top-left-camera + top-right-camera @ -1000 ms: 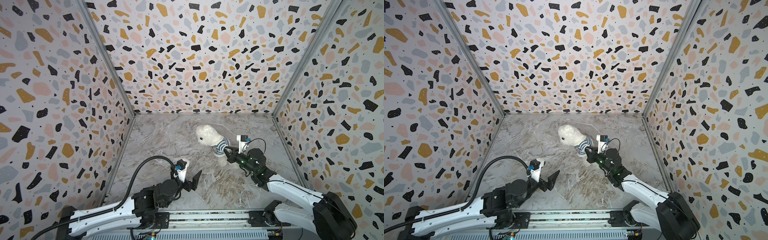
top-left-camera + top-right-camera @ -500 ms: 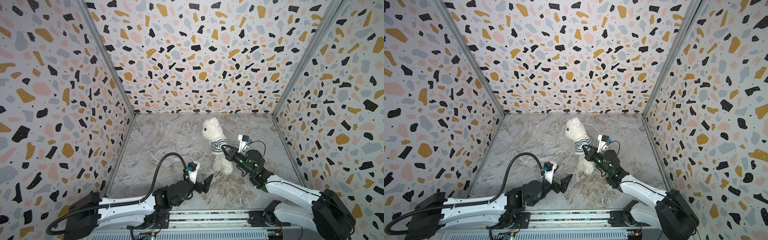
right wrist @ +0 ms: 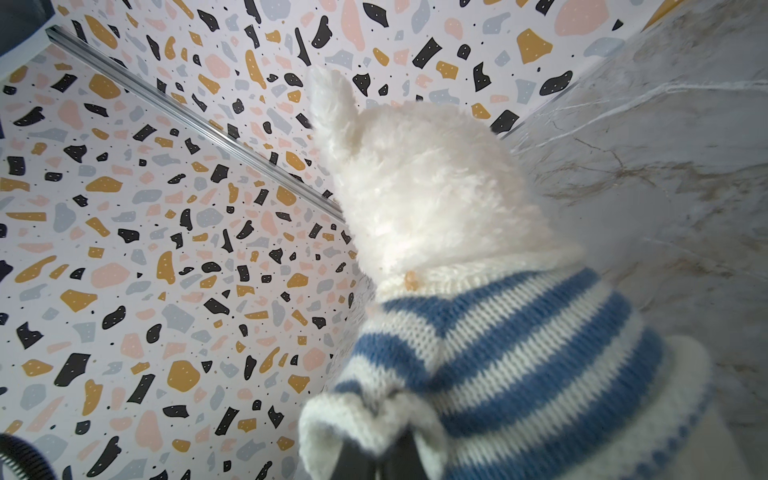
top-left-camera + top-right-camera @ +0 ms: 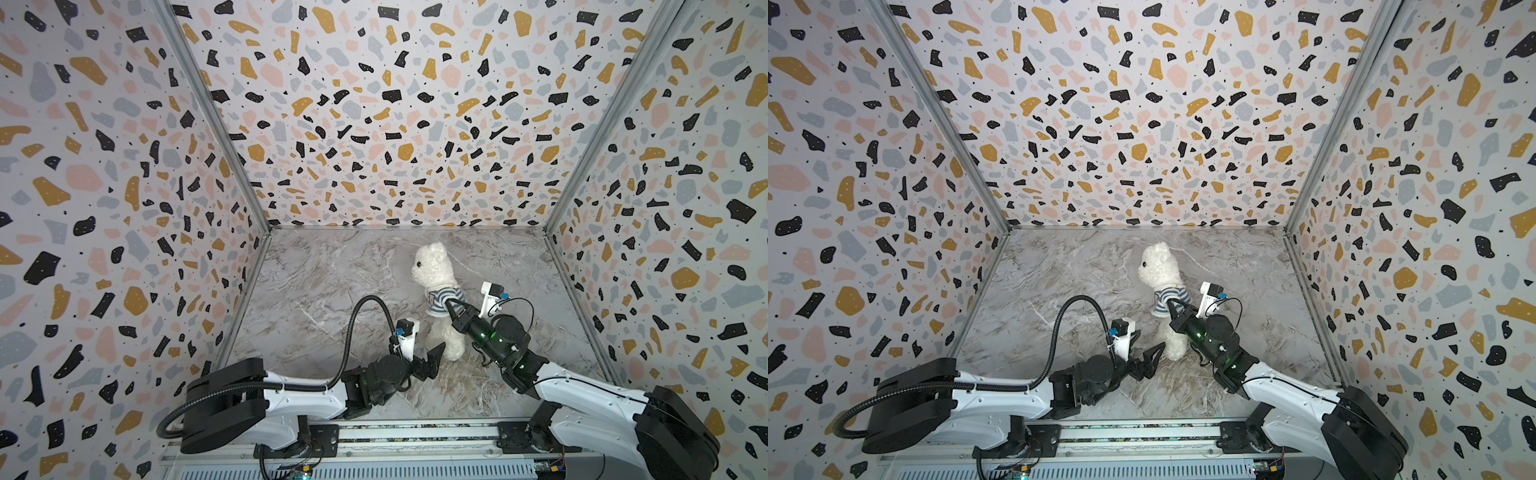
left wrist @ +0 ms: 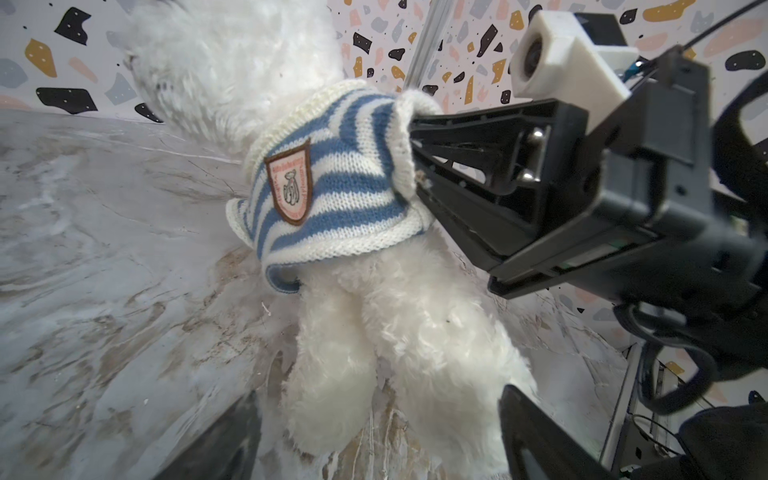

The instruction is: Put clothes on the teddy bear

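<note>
The teddy bear stands upright mid-surface, its striped shirt sitting high on the chest. With the right end effector pinching the sleeve cuff, I should close the spread left end effector on the hem, not the legs, and draw it down evenly.

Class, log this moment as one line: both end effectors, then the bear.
right end effector: shut on striped shirt sleeve | left end effector: open at legs | teddy bear: upright, shirt on torso
</note>
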You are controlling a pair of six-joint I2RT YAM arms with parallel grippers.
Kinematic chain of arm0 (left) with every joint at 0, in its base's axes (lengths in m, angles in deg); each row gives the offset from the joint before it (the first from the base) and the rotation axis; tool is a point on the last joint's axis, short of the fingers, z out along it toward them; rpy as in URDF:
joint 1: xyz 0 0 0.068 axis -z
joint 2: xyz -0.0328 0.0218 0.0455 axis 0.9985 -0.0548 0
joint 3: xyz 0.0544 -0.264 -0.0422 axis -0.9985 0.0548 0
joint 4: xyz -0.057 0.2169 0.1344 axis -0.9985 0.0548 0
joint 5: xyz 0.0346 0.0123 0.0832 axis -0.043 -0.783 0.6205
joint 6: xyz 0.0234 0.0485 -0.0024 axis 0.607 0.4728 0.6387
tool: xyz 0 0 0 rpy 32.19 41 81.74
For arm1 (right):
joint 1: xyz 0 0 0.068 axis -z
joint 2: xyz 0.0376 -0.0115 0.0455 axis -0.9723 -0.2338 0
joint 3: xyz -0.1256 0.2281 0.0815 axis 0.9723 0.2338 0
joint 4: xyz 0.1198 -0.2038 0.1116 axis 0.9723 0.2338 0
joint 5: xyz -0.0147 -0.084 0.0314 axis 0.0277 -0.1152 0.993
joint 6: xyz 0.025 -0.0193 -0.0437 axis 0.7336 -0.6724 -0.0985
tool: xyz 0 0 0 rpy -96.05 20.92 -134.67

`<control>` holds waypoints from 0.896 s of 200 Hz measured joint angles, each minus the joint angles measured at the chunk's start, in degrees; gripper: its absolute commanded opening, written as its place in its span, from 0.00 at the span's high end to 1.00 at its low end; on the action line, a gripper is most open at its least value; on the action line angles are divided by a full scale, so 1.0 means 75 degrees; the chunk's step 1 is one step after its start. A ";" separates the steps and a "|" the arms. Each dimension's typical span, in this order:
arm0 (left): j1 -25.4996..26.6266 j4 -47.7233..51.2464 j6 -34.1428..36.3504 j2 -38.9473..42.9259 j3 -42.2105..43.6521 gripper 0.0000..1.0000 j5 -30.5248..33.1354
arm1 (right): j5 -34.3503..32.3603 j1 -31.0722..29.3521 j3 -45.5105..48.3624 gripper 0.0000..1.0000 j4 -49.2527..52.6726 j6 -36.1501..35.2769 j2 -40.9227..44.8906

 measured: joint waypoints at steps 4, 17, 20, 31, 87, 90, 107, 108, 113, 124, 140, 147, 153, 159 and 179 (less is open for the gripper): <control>-0.0023 -0.0035 -0.0023 -0.0047 0.0000 0.16 0.0012 | -0.0047 -0.0041 0.0050 1.00 -0.0015 0.0032 0.0052; -0.0119 -0.0157 -0.0073 -0.0198 0.0000 0.19 0.0038 | -0.0140 -0.0146 0.0207 1.00 -0.0070 0.0157 0.0204; -0.0137 -0.0187 -0.0076 -0.0236 0.0000 0.19 0.0044 | -0.0149 -0.0160 0.0233 1.00 -0.0079 0.0195 0.0230; -0.0187 -0.0274 -0.0131 -0.0393 0.0000 0.24 0.0058 | -0.0187 -0.0219 0.0323 1.00 -0.0114 0.0291 0.0297; -0.0548 -0.0463 -0.0376 -0.0761 0.0052 0.59 0.0219 | -0.0399 -0.0694 0.0452 1.00 -0.0117 0.0734 0.0833; -0.0583 -0.0469 -0.0393 -0.0734 0.0082 0.59 0.0236 | -0.0420 -0.0731 0.0466 1.00 -0.0117 0.0761 0.0886; -0.0737 -0.0455 -0.0431 -0.0519 0.0300 0.61 0.0274 | -0.0458 -0.0889 0.0545 1.00 -0.0096 0.0845 0.1116; -0.0743 -0.0452 -0.0437 -0.0495 0.0321 0.61 0.0283 | -0.0460 -0.0892 0.0548 1.00 -0.0096 0.0848 0.1128; -0.0784 -0.0434 -0.0437 -0.0414 0.0385 0.61 0.0294 | -0.0475 -0.0930 0.0583 1.00 -0.0076 0.0883 0.1209; -0.0857 -0.0382 -0.0440 -0.0239 0.0498 0.61 0.0335 | -0.0487 -0.0994 0.0664 1.00 -0.0017 0.0938 0.1381; -0.0918 -0.0268 -0.0437 0.0029 0.0595 0.62 0.0370 | -0.0498 -0.1064 0.0831 1.00 0.0079 0.1070 0.1635; -0.0950 -0.0242 -0.0437 0.0128 0.0627 0.62 0.0373 | -0.0507 -0.1096 0.0906 1.00 0.0137 0.1125 0.1749; -0.0979 -0.0230 -0.0437 0.0219 0.0662 0.62 0.0370 | -0.0519 -0.1125 0.0973 1.00 0.0201 0.1174 0.1865; -0.1008 -0.0204 -0.0437 0.0294 0.0694 0.62 0.0364 | -0.0533 -0.1142 0.1035 1.00 0.0242 0.1221 0.1964; -0.1110 -0.0079 -0.0437 0.0449 0.0720 0.62 0.0268 | -0.0612 -0.1166 0.1291 1.00 0.0300 0.1396 0.2346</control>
